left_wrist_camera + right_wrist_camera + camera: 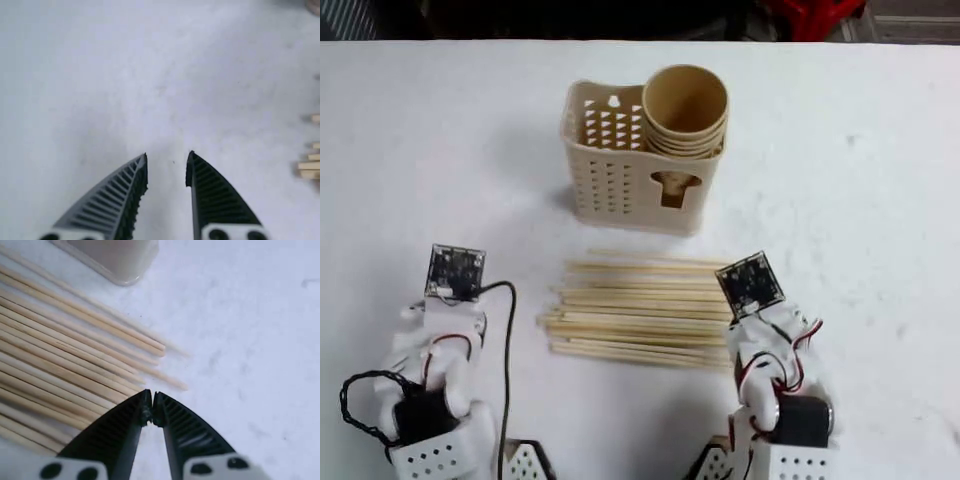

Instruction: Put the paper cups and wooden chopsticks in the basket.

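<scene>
Wooden chopsticks (pixel 640 310), a pale loose pile, lie crosswise on the white table (pixel 880 200) in front of the cream slotted plastic basket (pixel 610 185), where the tan paper cups (pixel 685 105) already sit stacked. Your right gripper (pixel 151 405), pinched closed on nothing, hangs at the pile's near ends. Your left gripper (pixel 167 162), parted, sits farther off over bare table.
</scene>
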You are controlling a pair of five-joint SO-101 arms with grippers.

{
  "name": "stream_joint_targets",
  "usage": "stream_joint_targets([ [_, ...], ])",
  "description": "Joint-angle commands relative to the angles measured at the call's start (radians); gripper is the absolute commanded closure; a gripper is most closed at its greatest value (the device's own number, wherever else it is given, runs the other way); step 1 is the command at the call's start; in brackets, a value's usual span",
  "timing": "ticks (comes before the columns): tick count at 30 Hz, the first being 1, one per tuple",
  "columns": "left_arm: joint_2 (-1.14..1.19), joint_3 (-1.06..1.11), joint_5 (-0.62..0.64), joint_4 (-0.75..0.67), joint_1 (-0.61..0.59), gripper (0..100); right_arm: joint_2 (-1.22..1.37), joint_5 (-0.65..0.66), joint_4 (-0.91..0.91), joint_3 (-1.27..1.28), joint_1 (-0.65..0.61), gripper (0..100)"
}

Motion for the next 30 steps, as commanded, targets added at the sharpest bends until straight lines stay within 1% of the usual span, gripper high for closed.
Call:
stream_joint_targets([
  [1,0.005,-0.066,-0.057,0.009,0.024,85,0.104,0.031,0.005,-0.094,0.005,97.8],
  [4,0.005,-0.112,-0.094,0.032,0.019,86,0.259,0.028,-0.007,-0.19,0.005,97.8],
  [7,0.007,-0.187,-0.091,0.063,0.019,85,0.435,0.023,-0.024,-0.316,-0.001,97.8],
  [9,0.036,-0.235,-0.091,0.064,0.019,85,0.55,0.023,-0.044,-0.387,-0.033,97.7],
  [11,0.11,-0.305,-0.089,0.069,0.025,85,0.659,0.023,-0.064,-0.448,-0.076,97.7],
  [14,0.311,-0.47,-0.086,0.075,0.024,85,0.814,0.021,-0.073,-0.542,-0.171,97.7],
  [16,0.478,-0.588,-0.028,0.087,0.044,85,0.911,0.028,-0.081,-0.601,-0.246,97.7],
  [19,0.739,-0.741,0.074,0.083,0.11,85,1.033,0.031,-0.128,-0.663,-0.346,97.7],
  [22,0.975,-0.852,0.181,0.074,0.134,85,1.156,0.04,-0.145,-0.703,-0.469,97.7],
  [23,1.041,-0.876,0.213,0.058,0.136,85,1.201,0.069,-0.145,-0.709,-0.512,97.7],
  [26,1.181,-0.908,0.308,-0.011,0.127,85,1.336,0.166,-0.16,-0.709,-0.613,96.7],
  [30,1.228,-0.842,0.385,-0.132,0.105,85,1.495,0.255,-0.277,-0.704,-0.65,88.5],
])
